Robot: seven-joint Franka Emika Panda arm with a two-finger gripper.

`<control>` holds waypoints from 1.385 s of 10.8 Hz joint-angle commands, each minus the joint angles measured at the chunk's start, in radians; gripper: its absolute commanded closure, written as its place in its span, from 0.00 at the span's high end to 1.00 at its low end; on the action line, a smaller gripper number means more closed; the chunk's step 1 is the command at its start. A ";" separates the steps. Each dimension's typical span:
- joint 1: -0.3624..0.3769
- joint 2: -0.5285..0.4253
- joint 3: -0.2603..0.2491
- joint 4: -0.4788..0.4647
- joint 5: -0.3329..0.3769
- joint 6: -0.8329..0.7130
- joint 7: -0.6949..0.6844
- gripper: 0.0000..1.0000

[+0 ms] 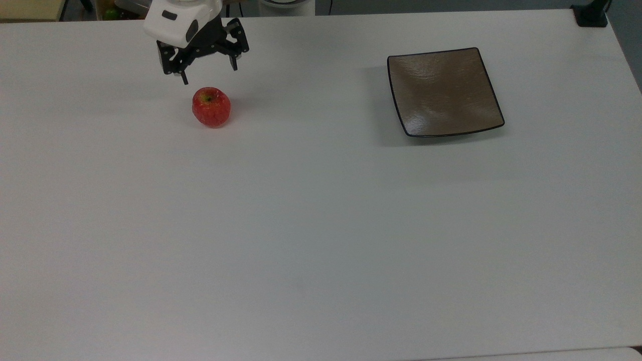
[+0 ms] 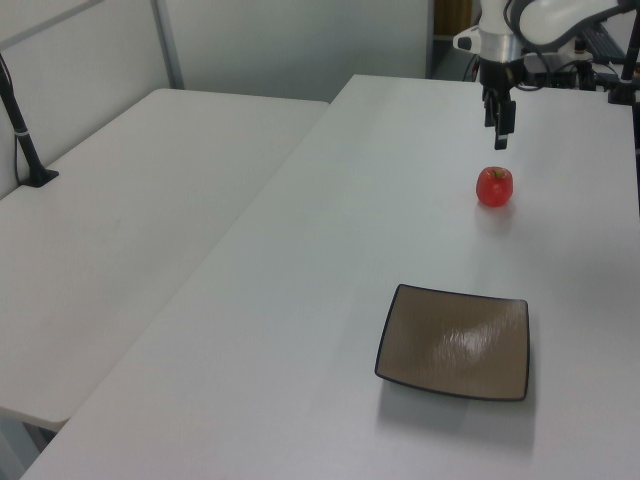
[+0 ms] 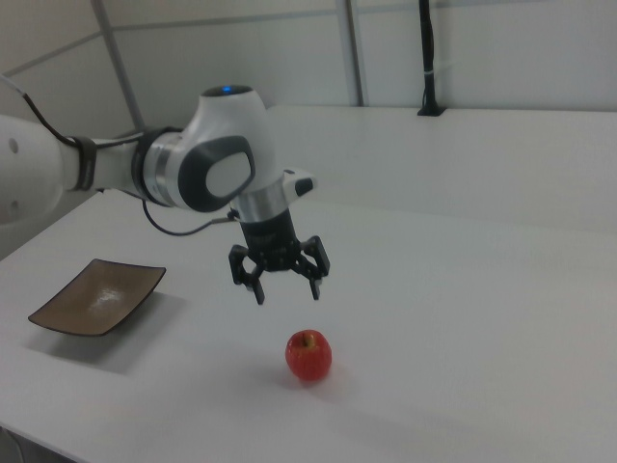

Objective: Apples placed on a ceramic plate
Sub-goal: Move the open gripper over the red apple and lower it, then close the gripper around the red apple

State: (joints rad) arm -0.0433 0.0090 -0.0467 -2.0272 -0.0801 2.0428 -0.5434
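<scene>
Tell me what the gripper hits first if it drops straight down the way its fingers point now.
Probably the apple. The open gripper points down, hovering above it, slightly toward the right view's left. Depth is unclear, so one finger might touch the white table beside the apple instead.

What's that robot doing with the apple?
The robot arm's gripper hangs open in the air just above a small red apple, and it is not touching it. The apple sits by itself on the white table. A square brown plate lies empty well off to the top view's right. It looks like the robot is about to reach down and grab the apple, probably to put it on the plate.
</scene>
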 commanded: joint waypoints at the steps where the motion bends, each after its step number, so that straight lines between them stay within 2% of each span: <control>1: 0.002 0.014 -0.013 -0.082 -0.047 0.111 -0.024 1.00; 8: -0.001 0.068 -0.013 -0.176 -0.050 0.296 -0.020 1.00; 14: -0.003 0.123 -0.013 -0.182 -0.154 0.315 -0.021 1.00; 15: -0.003 0.126 -0.013 -0.183 -0.168 0.324 -0.021 0.95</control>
State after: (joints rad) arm -0.0471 0.1283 -0.0544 -2.1892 -0.2108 2.3150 -0.5486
